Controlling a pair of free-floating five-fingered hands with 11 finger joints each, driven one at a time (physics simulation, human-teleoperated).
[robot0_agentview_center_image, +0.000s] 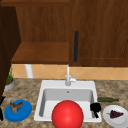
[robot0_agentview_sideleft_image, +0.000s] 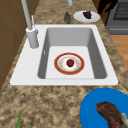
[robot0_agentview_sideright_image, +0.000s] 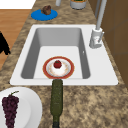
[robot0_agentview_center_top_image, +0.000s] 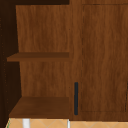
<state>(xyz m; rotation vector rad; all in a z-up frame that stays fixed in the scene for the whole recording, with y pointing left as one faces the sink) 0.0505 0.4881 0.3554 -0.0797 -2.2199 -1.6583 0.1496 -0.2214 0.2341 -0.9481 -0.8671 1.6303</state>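
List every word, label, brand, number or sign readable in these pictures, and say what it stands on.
There is none to read. The bottle lying beside the sink shows no label, and the blue plate, the white plate, the rimmed plate in the basin, the faucet and the cabinet door are all plain, without lettering.

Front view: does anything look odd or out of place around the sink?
Yes: a large red ball covers the front rim of the sink, and a green bottle lies on its side on the counter to the right.
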